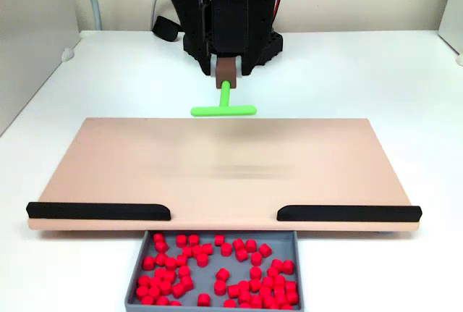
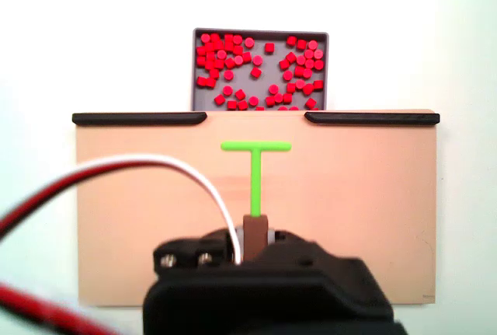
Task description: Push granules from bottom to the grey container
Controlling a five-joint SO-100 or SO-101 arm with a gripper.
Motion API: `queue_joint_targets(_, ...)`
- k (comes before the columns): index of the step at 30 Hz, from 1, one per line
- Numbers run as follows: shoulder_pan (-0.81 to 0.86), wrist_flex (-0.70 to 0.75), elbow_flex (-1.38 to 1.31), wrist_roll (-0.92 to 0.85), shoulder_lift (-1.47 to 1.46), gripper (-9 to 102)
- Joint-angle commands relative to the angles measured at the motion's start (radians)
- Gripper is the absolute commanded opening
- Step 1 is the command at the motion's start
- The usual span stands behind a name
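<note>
Many small red granules (image 1: 217,268) (image 2: 260,71) lie inside the grey container (image 1: 134,287) (image 2: 260,33), which sits at the beige board's (image 1: 145,167) (image 2: 349,195) edge below the gap between two black bars. My gripper (image 1: 226,67) (image 2: 256,230) is shut on the brown handle of a green T-shaped pusher (image 1: 223,110) (image 2: 255,147). In one fixed view the pusher's crossbar hangs by the board's far edge near the arm's base. In the other it appears over the board, just short of the bars.
Two long black bars (image 1: 98,211) (image 1: 349,213) line the board's edge on either side of the opening to the container. White, red and black cables (image 2: 155,165) arc over the board's left part. The white table (image 1: 405,80) surrounds the board.
</note>
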Motion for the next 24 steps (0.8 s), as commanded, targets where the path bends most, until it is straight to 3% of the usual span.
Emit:
queue_joint_targets(1, -0.002, -0.002, 0.115, -0.026, 0.190, 0)
queue_joint_targets(13, 0.014, -0.014, 0.546, -0.054, 0.612, 0)
queue_joint_targets(24, -0.002, -0.014, 0.591, -0.017, 0.647, 0)
